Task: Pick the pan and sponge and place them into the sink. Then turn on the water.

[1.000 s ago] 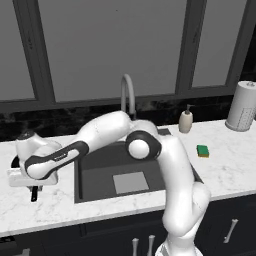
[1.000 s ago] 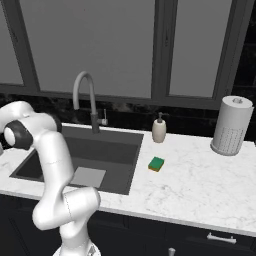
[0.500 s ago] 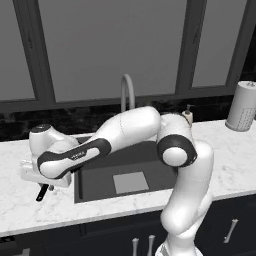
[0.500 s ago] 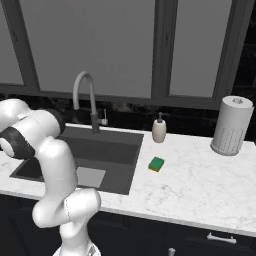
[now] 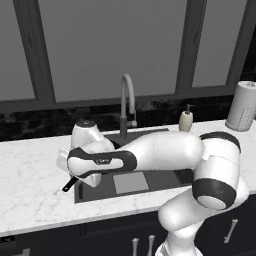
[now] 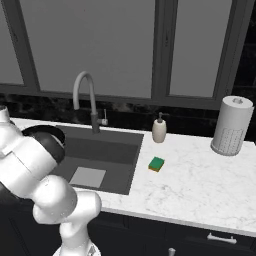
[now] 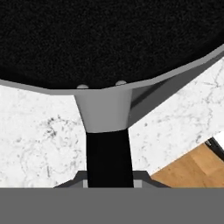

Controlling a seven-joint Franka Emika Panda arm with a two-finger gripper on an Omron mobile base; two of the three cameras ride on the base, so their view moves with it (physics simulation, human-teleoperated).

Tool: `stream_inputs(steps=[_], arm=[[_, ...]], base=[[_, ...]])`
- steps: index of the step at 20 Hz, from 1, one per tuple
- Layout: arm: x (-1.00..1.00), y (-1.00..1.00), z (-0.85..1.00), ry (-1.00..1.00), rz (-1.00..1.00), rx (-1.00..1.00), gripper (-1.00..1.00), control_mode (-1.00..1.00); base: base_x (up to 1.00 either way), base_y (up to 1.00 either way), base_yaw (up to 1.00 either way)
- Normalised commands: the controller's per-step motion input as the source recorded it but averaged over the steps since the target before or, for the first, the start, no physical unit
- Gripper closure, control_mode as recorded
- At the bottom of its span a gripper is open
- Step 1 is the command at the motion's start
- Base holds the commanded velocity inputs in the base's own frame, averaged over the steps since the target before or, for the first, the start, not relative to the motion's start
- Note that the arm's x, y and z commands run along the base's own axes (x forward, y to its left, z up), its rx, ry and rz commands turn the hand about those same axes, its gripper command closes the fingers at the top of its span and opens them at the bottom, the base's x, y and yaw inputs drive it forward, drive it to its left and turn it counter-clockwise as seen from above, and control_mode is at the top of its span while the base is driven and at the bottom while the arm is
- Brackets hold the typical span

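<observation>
Your arm (image 5: 165, 152) is built of glossy white, rounded shells that swell into bulbous segments. You'll see dark, nearly black bands at the joints, one wrapping the big elbow section and another running along the forearm near the wrist with small pale lettering too fine to read.

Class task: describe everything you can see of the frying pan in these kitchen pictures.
The pan is round and black with a finely speckled inner surface, a grey rim and a grey neck with two rivets leading into a straight black handle. The gripper holds that handle, its jaws shut on it. The pan hangs lifted over the left part of the sink. In the left base view its handle end pokes out below the arm, beside the sink.
</observation>
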Motion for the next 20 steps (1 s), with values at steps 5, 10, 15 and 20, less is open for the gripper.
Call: stream_inputs(steps=[5, 10, 15, 20], arm=[[0.19, -0.7, 0.08, 0.05, -0.2, 0.25, 1.0, -1.0], [0.31, -0.58, 0.0, 0.0, -0.17, 0.11, 1.0, -1.0], [0.46, -0.5, 0.0, 0.01, -0.06, 0.0, 1.0, -1.0], [0.4, -0.49, 0.0, 0.08, -0.02, 0.0, 1.0, -1.0]], base=[[0.0, 0.0, 0.0], [0.0, 0.0, 0.0], [0.0, 0.0, 0.0], [0.0, 0.0, 0.0]])
